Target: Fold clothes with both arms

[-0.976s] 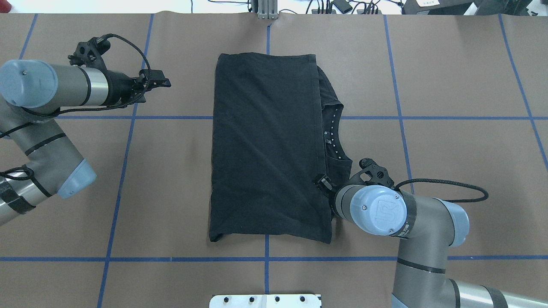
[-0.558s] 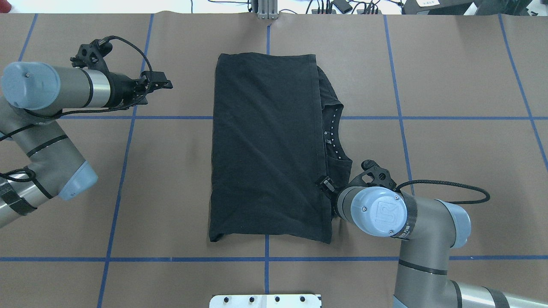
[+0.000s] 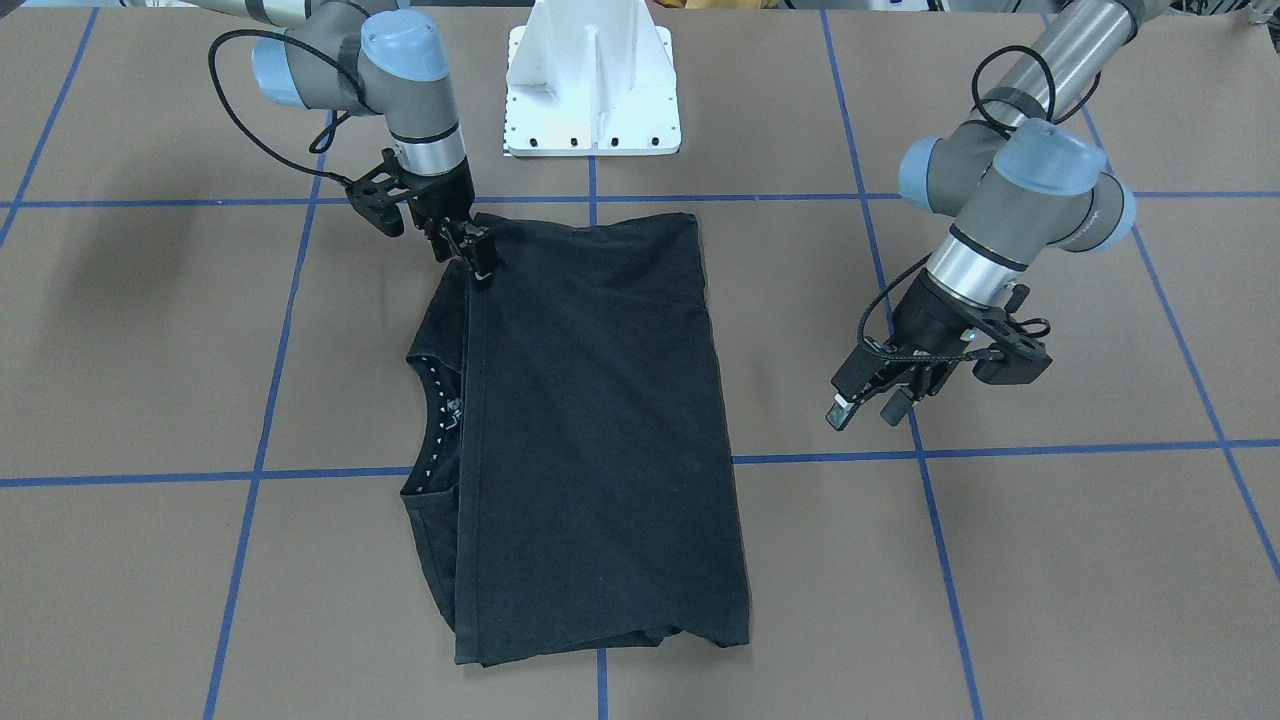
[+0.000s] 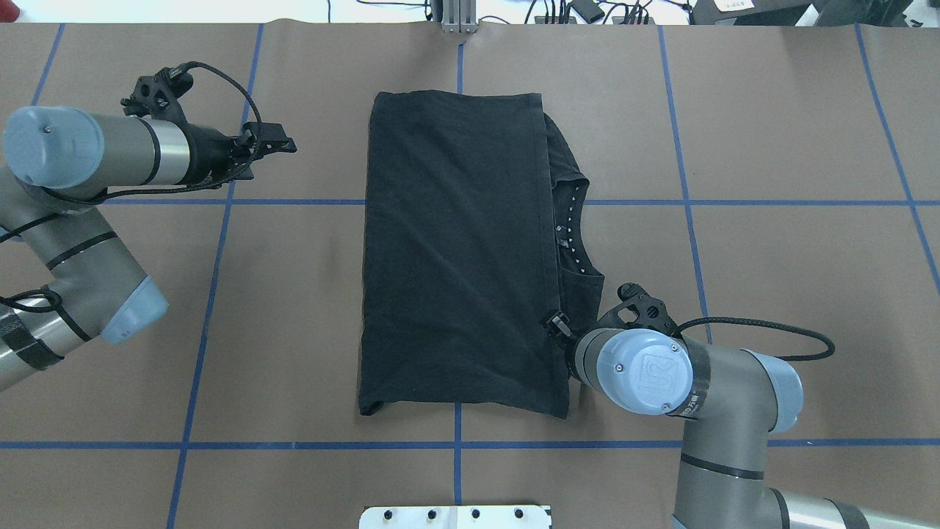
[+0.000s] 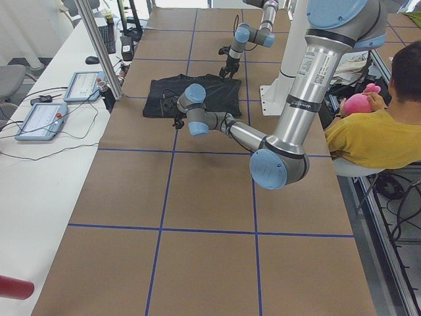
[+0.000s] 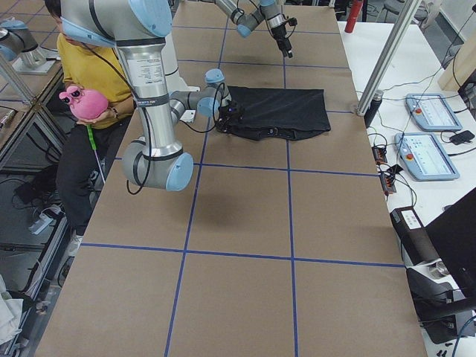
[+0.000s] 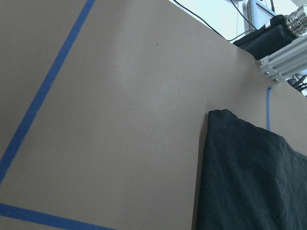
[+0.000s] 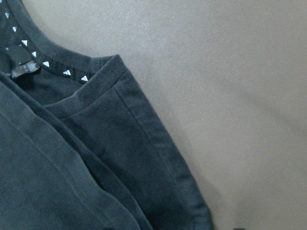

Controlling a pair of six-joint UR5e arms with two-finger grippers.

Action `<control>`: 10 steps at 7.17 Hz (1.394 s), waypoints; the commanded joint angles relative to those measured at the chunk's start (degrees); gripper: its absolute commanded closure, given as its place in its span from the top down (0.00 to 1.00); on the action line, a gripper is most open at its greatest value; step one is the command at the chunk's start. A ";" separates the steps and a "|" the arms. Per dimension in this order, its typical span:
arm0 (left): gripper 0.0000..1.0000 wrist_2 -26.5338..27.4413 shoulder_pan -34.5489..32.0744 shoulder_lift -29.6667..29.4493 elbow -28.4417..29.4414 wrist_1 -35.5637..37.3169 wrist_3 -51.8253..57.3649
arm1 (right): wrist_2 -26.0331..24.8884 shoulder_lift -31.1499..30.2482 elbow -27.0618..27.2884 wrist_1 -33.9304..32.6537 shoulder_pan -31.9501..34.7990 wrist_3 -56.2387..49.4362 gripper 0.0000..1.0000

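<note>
The black T-shirt [image 4: 455, 250] lies flat in the middle of the table [image 4: 771, 147], which is covered with brown paper and crossed by blue tape lines [image 4: 690, 202]. It is folded into a long rectangle with a plain side up. In the overhead view a narrow strip of the lower layer shows along its right edge, with the neck opening [image 4: 571, 235] and a row of small white triangles. The right gripper [image 4: 558, 323] is at this right edge, in the lower part of the frame, just below the neck opening, with its tip right at the hem where the upper layer ends. In the front view the same right gripper [image 3: 478, 258] stands at the upper left corner of the T-shirt [image 3: 600, 420] and points down onto that edge. Whether it grips the cloth or only rests on it, I cannot tell; the right wrist camera shows the neckband with its white triangles and the layered hems of the T-shirt [image 8: 72, 167], seen from very near, and bare table beside them. The left gripper [image 3: 865, 405] hangs over bare table at the right of the front view, well apart from the T-shirt; its fingers [image 3: 838, 412] are spread and hold nothing. The left wrist camera sees one corner of the T-shirt [image 7: 249, 182] at the lower right of its frame.
</note>
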 commanded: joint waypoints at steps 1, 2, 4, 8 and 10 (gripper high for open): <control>1.00 0.00 0.00 0.00 -0.09 0.00 0.00 | 0.04 -0.02 0.21 -0.01 -0.10 0.04 0.59; 1.00 0.00 0.00 0.00 -0.17 0.00 -0.09 | 0.13 -0.11 0.29 -0.01 -0.02 0.04 0.20; 1.00 0.00 0.00 0.00 -0.26 0.00 -0.09 | 0.57 -0.29 1.78 -0.10 0.07 0.04 0.00; 1.00 0.09 0.52 0.09 -1.31 -0.09 -4.36 | 1.00 -0.29 3.63 -1.42 0.25 -0.14 0.00; 1.00 4.97 5.50 0.61 -7.96 -0.27 -18.65 | 1.53 -0.64 6.26 -4.74 0.25 -0.23 0.00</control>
